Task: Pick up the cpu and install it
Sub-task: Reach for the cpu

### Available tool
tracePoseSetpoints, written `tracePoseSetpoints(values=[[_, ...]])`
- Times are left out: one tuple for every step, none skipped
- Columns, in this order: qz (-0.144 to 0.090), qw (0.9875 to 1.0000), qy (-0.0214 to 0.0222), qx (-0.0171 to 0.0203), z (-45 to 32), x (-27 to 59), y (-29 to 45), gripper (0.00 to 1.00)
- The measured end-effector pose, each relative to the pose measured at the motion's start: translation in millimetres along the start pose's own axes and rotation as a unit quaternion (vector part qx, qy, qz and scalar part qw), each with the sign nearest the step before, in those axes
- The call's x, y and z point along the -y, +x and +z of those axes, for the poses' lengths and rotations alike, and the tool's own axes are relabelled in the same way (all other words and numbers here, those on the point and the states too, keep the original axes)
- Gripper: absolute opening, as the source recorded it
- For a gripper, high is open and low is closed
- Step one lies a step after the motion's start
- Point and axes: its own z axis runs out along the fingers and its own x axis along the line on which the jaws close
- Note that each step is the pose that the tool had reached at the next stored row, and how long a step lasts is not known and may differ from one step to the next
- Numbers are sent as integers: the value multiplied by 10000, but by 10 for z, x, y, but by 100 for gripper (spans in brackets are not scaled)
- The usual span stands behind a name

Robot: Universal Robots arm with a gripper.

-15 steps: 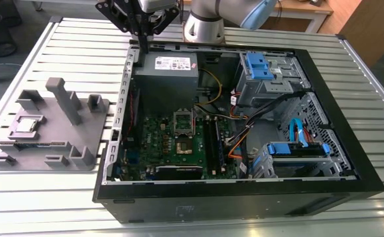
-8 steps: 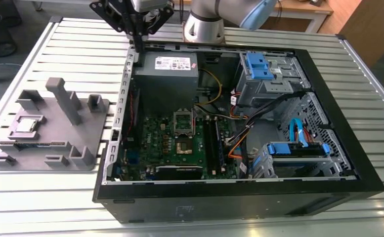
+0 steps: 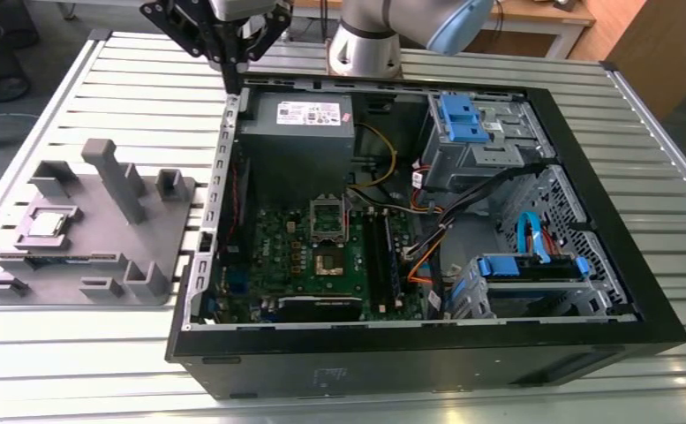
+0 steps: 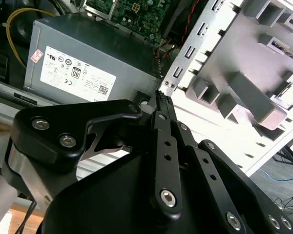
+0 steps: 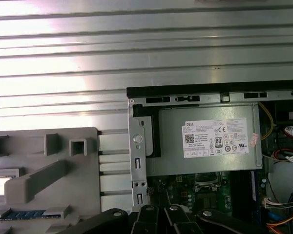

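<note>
Slatted metal table carries the whole job, with a computer case laid on its side and open, probably so the motherboard faces up within reach from above. The jaws are pressed together on nothing; in the second wrist view the fingertips meet in one narrow point. In the exterior view they hang at the upper left of the frame, over the case's corner beside the power supply. Further out, the socket sits mid-board, lower in the frame. Well apart from all this, at the exterior view's left, a grey holder lies on the table, and the cpu rests flat in one of its recesses, likely so that it lies level at a known spot. No pick has been made, I judge. The first wrist view looks straight down and shows the strip of bare table between holder and case, with the cpu as a glare-bright square. The exterior view alone gives the socket plainly.
</note>
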Motion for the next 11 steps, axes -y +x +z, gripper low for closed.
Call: tracePoseSetpoints(values=[[1,10000,0,0,0,2,23,11],[1,10000,1,-1,-1,3,43,11],[1,10000,0,0,-1,5,62,11],[0,10000,0,0,-1,7,81,11],[0,10000,0,0,-1,8,103,11],[0,10000,1,-1,-2,11,129,11],[-1,10000,1,0,-2,14,156,11],[0,10000,0,0,-2,16,184,11],[0,10000,0,0,-3,18,215,11],[0,10000,0,0,-3,21,245,11],[0,10000,0,0,-6,31,382,11]])
